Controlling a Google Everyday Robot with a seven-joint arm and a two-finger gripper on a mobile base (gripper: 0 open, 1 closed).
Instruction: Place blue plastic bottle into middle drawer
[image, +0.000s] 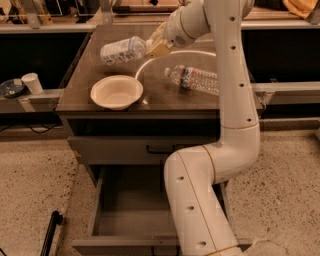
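Speckled floor (35, 190) surrounds a grey cabinet with a dark brown top (90, 82). In the upper middle of the frame, the gripper (151, 47) pinches the cap end of the blue plastic bottle (121, 50), which hangs on its side above the top's far left part. Below it sits a white bowl (116, 92); to the right lies a clear ribbed bottle (196, 79). At the bottom, the middle drawer (125, 200) stands pulled open, partly hidden by the white arm (232, 100).
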